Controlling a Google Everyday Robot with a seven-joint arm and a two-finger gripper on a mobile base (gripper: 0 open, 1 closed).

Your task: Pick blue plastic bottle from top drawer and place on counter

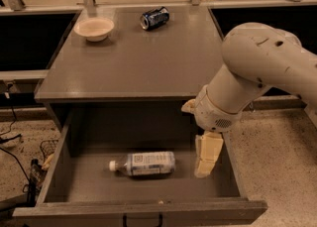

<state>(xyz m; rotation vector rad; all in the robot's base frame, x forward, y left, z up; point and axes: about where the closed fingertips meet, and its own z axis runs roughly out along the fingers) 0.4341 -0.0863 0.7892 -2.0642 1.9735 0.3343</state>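
Item: blue plastic bottle (143, 164), small, clear, white cap pointing left, pale label round the body; lies on its side on the floor of the open top drawer (99, 184), near the middle, clear of every wall. Handling, by judgement: light, thin-walled, likely to dent under a hard squeeze; smooth and round, so apt to roll or slip sideways if nudged off-centre. Best hold: across the labelled mid-body, from above, square to the long axis; the cap end is too narrow and would let it swing. Item: end effector (204, 167), cream-coloured, hangs downward from the white arm (257, 67) inside the drawer's right half, to the right of the bottle and apart from it; touches nothing that shows and carries nothing; it is fully open. Item: surface (148, 62), dark grey, flat, above the drawer; bears a pale bowl (94, 28) at back left and a dark soda can (154, 18) on its side at the back.
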